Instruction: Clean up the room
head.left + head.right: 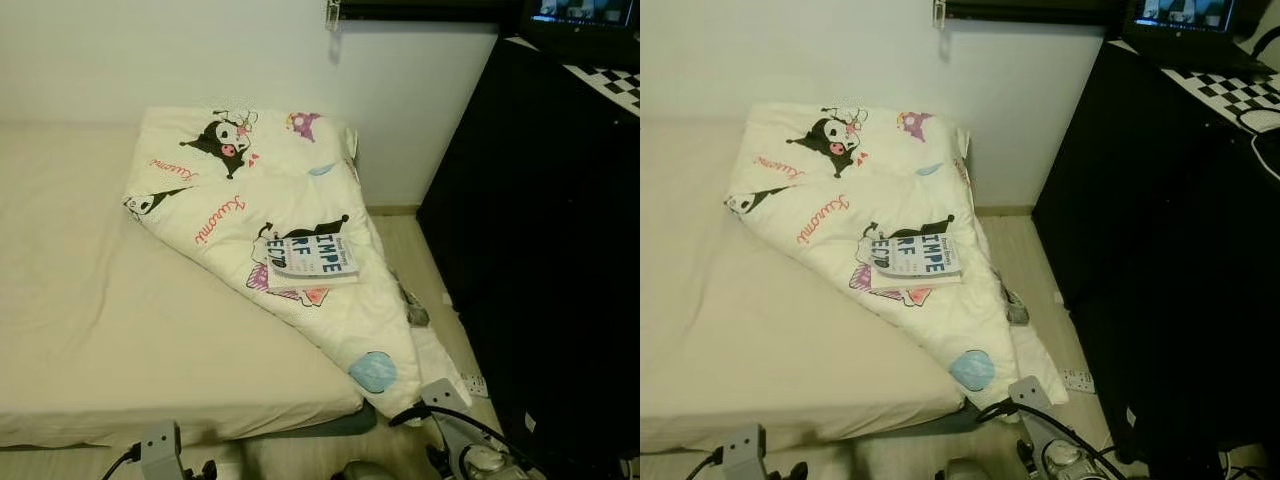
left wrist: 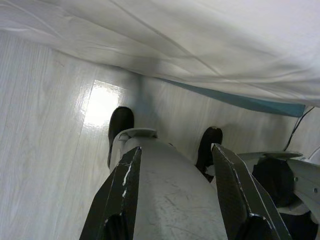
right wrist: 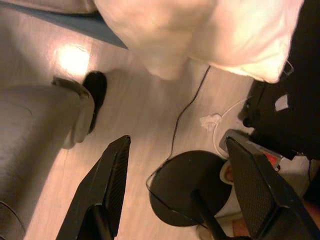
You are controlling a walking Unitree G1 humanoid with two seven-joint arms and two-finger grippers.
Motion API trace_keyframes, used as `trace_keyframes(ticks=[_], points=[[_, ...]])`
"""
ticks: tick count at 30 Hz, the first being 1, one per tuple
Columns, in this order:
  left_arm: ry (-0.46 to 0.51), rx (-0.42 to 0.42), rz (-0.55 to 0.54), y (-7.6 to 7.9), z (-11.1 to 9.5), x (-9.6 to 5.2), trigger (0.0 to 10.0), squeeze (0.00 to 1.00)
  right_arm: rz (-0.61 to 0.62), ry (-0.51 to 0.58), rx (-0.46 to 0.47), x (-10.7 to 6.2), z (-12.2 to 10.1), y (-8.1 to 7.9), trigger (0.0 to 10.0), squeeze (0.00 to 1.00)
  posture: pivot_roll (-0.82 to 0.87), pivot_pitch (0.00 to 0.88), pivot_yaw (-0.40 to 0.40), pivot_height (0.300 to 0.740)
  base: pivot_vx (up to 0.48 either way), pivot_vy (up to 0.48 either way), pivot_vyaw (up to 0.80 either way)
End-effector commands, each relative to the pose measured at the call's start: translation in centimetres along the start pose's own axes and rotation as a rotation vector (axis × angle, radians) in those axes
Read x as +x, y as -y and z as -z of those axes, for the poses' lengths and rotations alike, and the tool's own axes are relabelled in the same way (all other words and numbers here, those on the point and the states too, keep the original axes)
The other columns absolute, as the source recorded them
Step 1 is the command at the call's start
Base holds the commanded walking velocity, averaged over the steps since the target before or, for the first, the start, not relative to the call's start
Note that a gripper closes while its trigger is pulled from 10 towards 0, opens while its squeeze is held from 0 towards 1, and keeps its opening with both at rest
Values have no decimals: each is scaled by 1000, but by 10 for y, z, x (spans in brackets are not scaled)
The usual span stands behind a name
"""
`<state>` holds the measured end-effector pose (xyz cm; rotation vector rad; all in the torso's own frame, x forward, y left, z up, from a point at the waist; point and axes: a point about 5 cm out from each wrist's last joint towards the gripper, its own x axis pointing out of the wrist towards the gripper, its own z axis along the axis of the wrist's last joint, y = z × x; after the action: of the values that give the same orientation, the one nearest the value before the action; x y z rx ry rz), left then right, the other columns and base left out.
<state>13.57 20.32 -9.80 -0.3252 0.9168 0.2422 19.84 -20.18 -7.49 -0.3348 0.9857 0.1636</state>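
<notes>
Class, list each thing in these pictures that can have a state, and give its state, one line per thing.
Comforter: crumpled, lying askew on the bed, one corner hanging to the floor.
Book: closed, lying flat on the comforter.
Bed sheet: spread smooth, uncovered.
Laptop: open, screen lit.
Left gripper: open, hanging idle.
Right gripper: open, moving.

1. Quilt: cream, printed with black cartoon characters and red script, folded into a rough triangle; lies on the bed's right side, lower corner spilling off the edge toward the floor.
2. Book: paperback, white-grey cover with big blue-black letters, lying flat and closed on the quilt near its middle.
</notes>
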Motion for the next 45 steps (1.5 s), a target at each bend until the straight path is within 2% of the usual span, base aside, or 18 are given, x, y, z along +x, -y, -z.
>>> trace_keyframes(ticks=[1, 2, 3, 4, 7, 8, 9, 12, 14, 15, 19, 20, 31, 32, 37, 40, 41, 45], points=[[-30, -19, 3, 1, 11, -2, 10000, 0, -11, 25, 31, 1, -5, -2, 10000, 0, -112, 0, -10, 740, 0, 0, 0], [-15, -26, 9, 1, 8, -2, 10000, 0, -29, 86, 101, 2, -22, -2, 10000, 0, -114, 0, -8, 740, 0, 0, 0], [-15, -26, 9, 1, 8, -2, 10000, 0, -29, 86, 101, 2, -22, -2, 10000, 0, -114, 0, -8, 740, 0, 0, 0], [16, -35, 14, 0, 0, 0, 10000, 0, -91, 231, 225, 2, -65, -1, 10000, 0, -117, 0, 1, 740, 0, 0, 0], [26, -33, 15, 0, -3, 0, 10000, 0, -113, 277, 250, 1, -78, -1, 10000, 0, -117, 0, 1, 740, 0, 0, 0], [42, -43, 11, -1, -8, 1, 10000, 0, -146, 327, 271, 0, -93, -2, 10000, 0, -114, 0, -5, 740, 0, 0, 0], [42, -43, 11, -1, -8, 1, 10000, 0, -146, 327, 271, 0, -93, -2, 10000, 0, -114, 0, -5, 740, 0, 0, 0], [76, -53, 10, -1, -18, 3, 10000, 0, -224, 423, 288, -5, -120, -7, 10000, 0, -108, 0, -11, 740, 0, 0, 0], [76, -53, 10, -1, -18, 3, 10000, 0, -224, 423, 288, -5, -120, -7, 10000, 0, -108, 0, -11, 740, 0, 0, 0], [95, -50, 16, -1, -24, 4, 10000, 0, -261, 458, 282, -7, -130, -11, 10000, 0, -103, 0, -13, 740, 0, 0, 781], [113, -54, 22, 0, -28, 5, 10000, 0, -280, 477, 263, -8, -136, -14, 10000, 0, -100, 0, -12, 740, 0, 0, 781], [136, -71, 52, 5, -33, 6, 10000, 0, -285, 479, 252, -8, -137, -17, 10000, 0, -103, 0, -8, 740, 0, 0, 781], [142, -103, 97, 12, -29, 6, 10000, 0, -265, 492, 289, -8, -132, -12, 10000, 0, -122, 0, 2, 740, 0, -136, 752], [134, -92, 92, 12, -27, 5, 10000, 0, -219, 470, 311, -7, -130, -8, 10000, 0, -128, 0, 6, 740, 0, 0, 0], [143, -108, 76, 10, -30, 6, 10000, 0, -175, 458, 343, -6, -129, -1, 10000, 0, -126, 0, 6, 740, 0, 0, 0], [143, -107, 107, 12, -32, 6, 10000, 0, -163, 471, 358, -7, -132, 4, 10000, 0, -127, 10, 5, 740, 0, -87, 0], [144, -81, 121, 13, -33, 6, 10000, 0, -161, 486, 375, -8, -136, 6, 10000, 0, -129, 7, 2, 740, 0, -439, 0], [146, -61, 91, 12, -33, 7, 10000, 0, -163, 498, 367, -9, -140, 6, 10000, 0, -133, 2, 8, 740, 0, -439, 0]])
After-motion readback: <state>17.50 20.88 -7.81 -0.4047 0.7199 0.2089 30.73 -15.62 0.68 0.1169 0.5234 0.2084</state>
